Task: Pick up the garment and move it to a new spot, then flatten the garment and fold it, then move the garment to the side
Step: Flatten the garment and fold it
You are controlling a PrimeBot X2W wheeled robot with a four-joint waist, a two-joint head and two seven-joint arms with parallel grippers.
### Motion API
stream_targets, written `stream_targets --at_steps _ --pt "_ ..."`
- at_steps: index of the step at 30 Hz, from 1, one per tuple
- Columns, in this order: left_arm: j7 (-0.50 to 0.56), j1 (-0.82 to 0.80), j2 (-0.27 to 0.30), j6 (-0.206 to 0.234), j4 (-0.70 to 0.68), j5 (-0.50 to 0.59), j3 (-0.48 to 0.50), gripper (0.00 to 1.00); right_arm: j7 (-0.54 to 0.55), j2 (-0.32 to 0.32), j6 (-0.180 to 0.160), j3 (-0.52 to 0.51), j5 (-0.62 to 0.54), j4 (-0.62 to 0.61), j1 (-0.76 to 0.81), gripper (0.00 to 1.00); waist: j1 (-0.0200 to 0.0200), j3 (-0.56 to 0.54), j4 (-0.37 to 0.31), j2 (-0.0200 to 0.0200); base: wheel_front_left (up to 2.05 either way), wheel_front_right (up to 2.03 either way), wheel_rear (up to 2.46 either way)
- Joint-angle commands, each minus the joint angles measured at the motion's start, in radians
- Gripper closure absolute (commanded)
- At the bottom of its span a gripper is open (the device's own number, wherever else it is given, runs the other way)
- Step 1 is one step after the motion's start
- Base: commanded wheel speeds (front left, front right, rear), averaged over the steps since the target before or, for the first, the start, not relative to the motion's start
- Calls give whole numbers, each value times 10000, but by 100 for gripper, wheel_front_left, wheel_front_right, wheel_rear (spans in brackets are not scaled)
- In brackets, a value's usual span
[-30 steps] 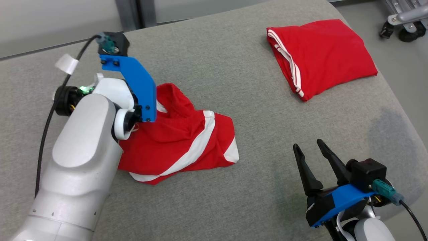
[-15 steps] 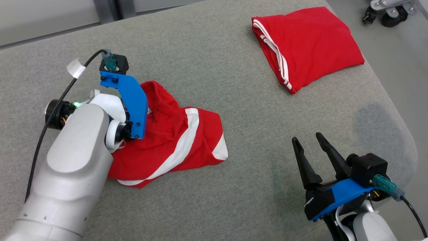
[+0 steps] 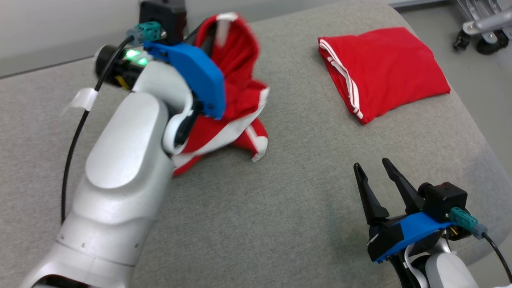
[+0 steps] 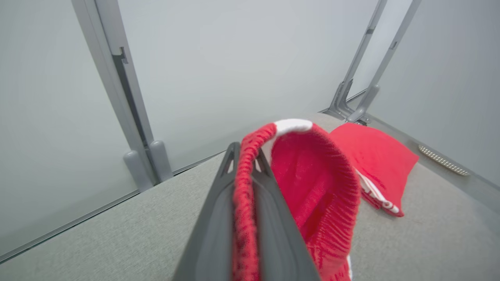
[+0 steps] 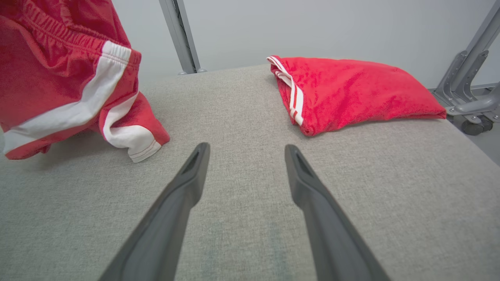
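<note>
Left: the garment, lower edge on the table. Rear right, well apart: a folded garment lying on it.

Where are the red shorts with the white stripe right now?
Head view, upper left: the shorts hang from the left hand, which pinches their waistband; their lower end rests on the grey cushion, left of the folded red garment.

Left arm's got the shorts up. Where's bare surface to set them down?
Bare: the grey surface between the shorts and the folded garment, plus the near stretch between the left forearm and the right gripper. Crowded: the far right, under the folded garment.
</note>
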Motion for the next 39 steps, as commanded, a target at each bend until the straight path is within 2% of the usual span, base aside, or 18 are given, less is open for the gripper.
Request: stream_targets --at_steps 1,5,9,12,15,20,22,28,29,30,36,39 --pt "-592 -226 -244 -231 -272 -372 45 100 69 -44 5 -11 -75 -37 -47 0 -1 -147 121 1 0 0 0" --pt "-2218 -555 -683 -610 -1497 -1414 -303 100 207 -94 5 -16 -123 -127 77 0 -1 -477 435 1 0 0 0" --pt "-3590 -559 -769 -677 -2953 -3008 -922 100 316 -125 5 -26 -100 -226 213 0 -1 -715 769 1 0 0 0" --pt "-4213 -219 -762 -673 -3134 -3620 -1034 100 385 -142 5 3 -82 -299 251 0 -1 -813 1021 1 0 0 0" --pt "-4587 375 -722 -517 -2495 -3842 -924 100 455 -138 3 68 -103 -392 299 0 -1 -814 1276 1 0 0 0" --pt "-4966 1737 96 96 -568 -3445 -865 100 540 -161 3 82 -61 -524 331 0 -1 -629 1609 1 0 0 0" --pt "-5114 2125 599 505 354 -2862 -1027 100 568 -185 3 76 -47 -581 312 0 -1 -531 1715 1 0 0 0" --pt "-5505 2870 988 1582 2449 -2561 -547 100 638 -269 5 158 -42 -585 268 0 -1 -508 2016 1 0 0 0" --pt "-5516 2970 986 1687 2691 -2534 -549 36 638 -271 3 183 -39 -585 272 0 -1 -546 2051 1 0 0 0" --pt "-5534 3032 932 1731 2878 -2613 -451 0 654 -279 5 200 -34 -590 289 0 -1 -586 2086 1 0 0 0" --pt "-5570 3321 928 1556 3022 -3098 91 0 729 -313 3 183 -37 -518 489 0 -1 -930 2238 1 0 0 0" --pt "-5543 3335 1034 1175 2389 -3129 25 0 743 -306 5 172 -30 -525 565 0 -1 -1094 2307 1 0 0 0"
